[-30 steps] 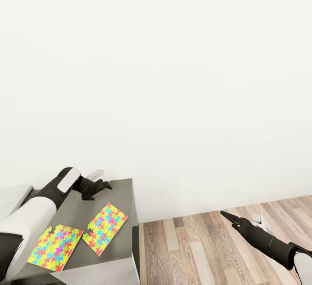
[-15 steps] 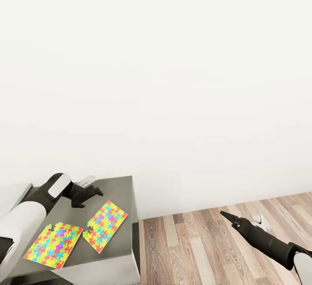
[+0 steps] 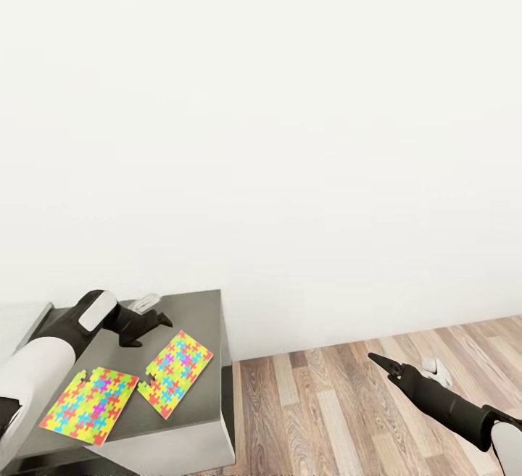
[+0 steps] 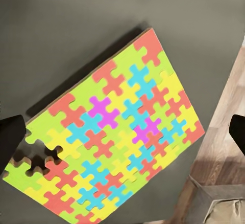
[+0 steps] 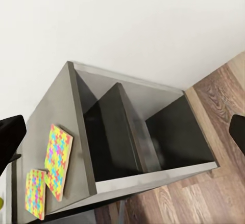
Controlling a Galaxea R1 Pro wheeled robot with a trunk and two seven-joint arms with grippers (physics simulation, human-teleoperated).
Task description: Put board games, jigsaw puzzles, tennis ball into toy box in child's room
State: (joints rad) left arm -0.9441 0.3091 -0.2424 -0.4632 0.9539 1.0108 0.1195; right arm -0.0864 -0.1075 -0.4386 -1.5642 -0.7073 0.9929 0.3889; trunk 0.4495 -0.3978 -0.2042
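Observation:
Two jigsaw puzzles lie flat on the dark grey side unit of the table (image 3: 197,308). One puzzle (image 3: 176,372) is nearer the unit's right edge, the other (image 3: 90,403) is left of it. My left gripper (image 3: 154,320) hovers open just behind them, and in the left wrist view the nearer puzzle (image 4: 117,142) lies under the gripper (image 4: 122,132). My right gripper (image 3: 378,360) hangs open over the floor, well right of the unit. Its wrist view shows both puzzles (image 5: 58,160) (image 5: 34,193) and, at the left edge, part of the tennis ball. The board games, toy box and bed are out of view.
A plain white wall fills the view behind the unit. Wood floor (image 3: 326,411) stretches to the right of it. The unit's side (image 5: 143,137) has two open dark compartments split by a divider.
My left gripper has drawn back to the left and lowered toward the puzzles. The head view has shifted slightly. The right arm and both puzzles have stayed put.

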